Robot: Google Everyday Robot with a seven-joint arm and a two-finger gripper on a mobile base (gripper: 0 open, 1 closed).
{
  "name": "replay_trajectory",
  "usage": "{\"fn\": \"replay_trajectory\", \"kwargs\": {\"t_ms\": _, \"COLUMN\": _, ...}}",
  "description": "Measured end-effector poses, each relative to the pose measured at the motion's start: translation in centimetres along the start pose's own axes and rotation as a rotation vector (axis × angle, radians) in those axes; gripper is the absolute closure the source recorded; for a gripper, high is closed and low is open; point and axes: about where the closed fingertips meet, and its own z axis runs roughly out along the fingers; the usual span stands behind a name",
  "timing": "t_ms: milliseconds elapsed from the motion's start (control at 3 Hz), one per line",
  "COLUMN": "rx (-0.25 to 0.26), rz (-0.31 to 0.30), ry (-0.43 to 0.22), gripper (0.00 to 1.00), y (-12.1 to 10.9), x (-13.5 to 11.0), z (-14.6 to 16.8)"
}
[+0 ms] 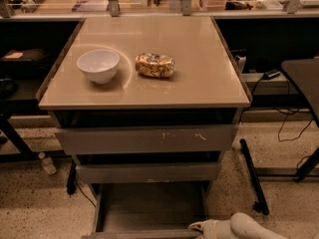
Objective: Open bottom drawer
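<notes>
The bottom drawer point(149, 208) is pulled far out from the cabinet; its grey tray interior lies open and its low front runs along the frame's bottom edge. Above it sit the mid-width grey drawer point(147, 173) and the widest grey drawer point(144, 139) with pale scratches, both closed. My gripper point(199, 227) is at the bottom right, its pale tip at the right end of the bottom drawer's front. The arm behind it runs off the lower right corner.
A white bowl point(98, 65) and a crumpled snack bag point(155, 65) rest on the beige cabinet top point(199, 78). A small bottle point(47, 163) stands on the floor at left. Dark table legs point(254, 178) and cables lie at right.
</notes>
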Motion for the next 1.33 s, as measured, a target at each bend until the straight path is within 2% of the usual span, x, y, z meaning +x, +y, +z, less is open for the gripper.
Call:
{"fn": "replay_trajectory", "kwargs": {"t_ms": 1000, "rx": 0.0, "rz": 0.0, "ry": 0.0, "gripper": 0.11, "y": 0.06, "x": -0.09, "z": 0.05}}
{"fn": "replay_trajectory", "kwargs": {"t_ms": 1333, "rx": 0.0, "rz": 0.0, "ry": 0.0, "gripper": 0.0, "y": 0.06, "x": -0.09, "z": 0.05}}
